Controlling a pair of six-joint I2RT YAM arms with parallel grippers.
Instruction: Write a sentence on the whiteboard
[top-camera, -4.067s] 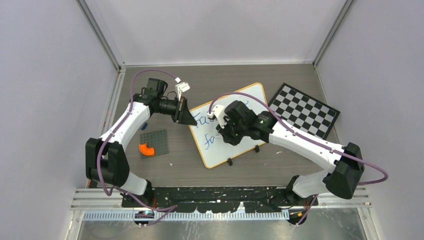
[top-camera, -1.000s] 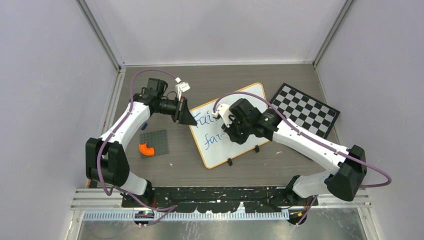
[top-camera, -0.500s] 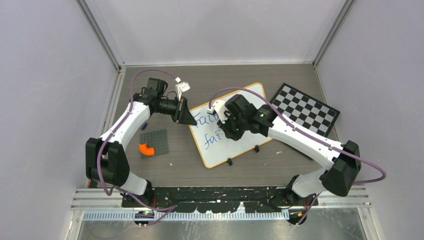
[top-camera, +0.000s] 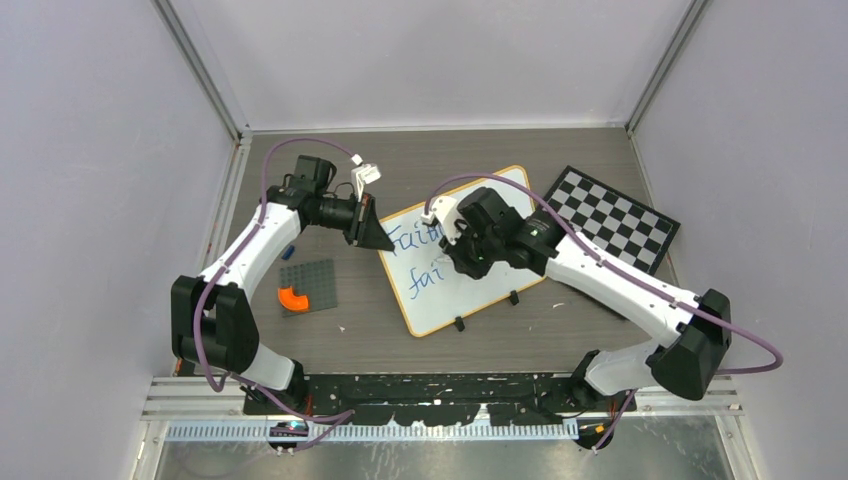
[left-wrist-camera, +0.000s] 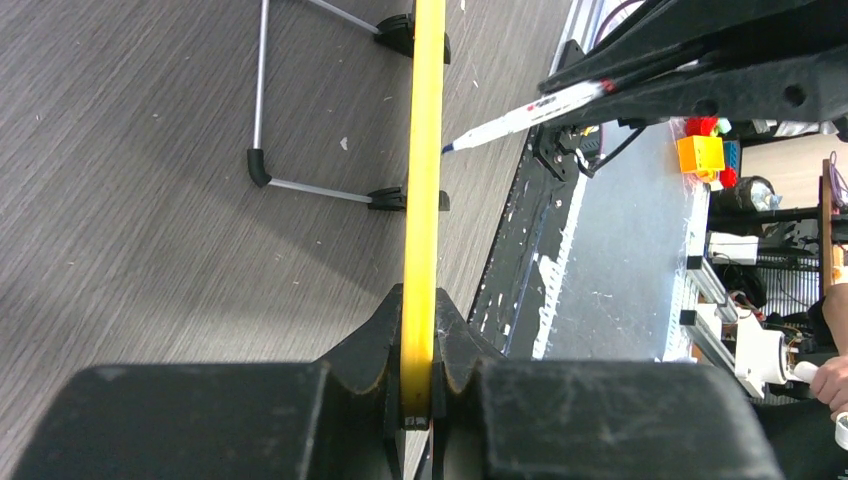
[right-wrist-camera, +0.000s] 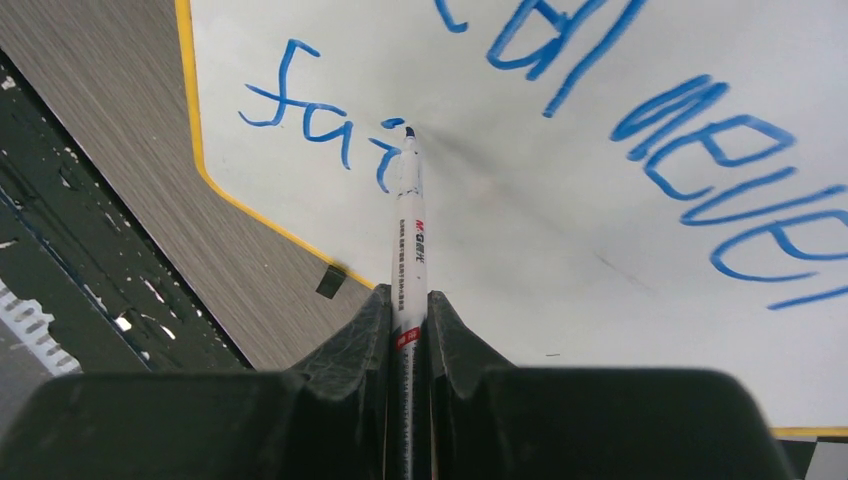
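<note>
Overhead, the whiteboard (top-camera: 440, 300) lies slantwise between both arms, the left end effector (top-camera: 376, 236) clamped on its left edge. From the left wrist, its yellow frame shows edge-on, pinched tight. From the right wrist, the right end effector (right-wrist-camera: 408, 300) grips a marker (right-wrist-camera: 408, 230) pointing straight ahead, tip at the whiteboard just past "fai".

The large white yellow-framed whiteboard (right-wrist-camera: 560, 250) reads "fai" in blue ahead-left of the right pincer (right-wrist-camera: 408, 305), "never" ahead-right. The white marker pen (right-wrist-camera: 409, 215) it grips reads "M&G".
</note>
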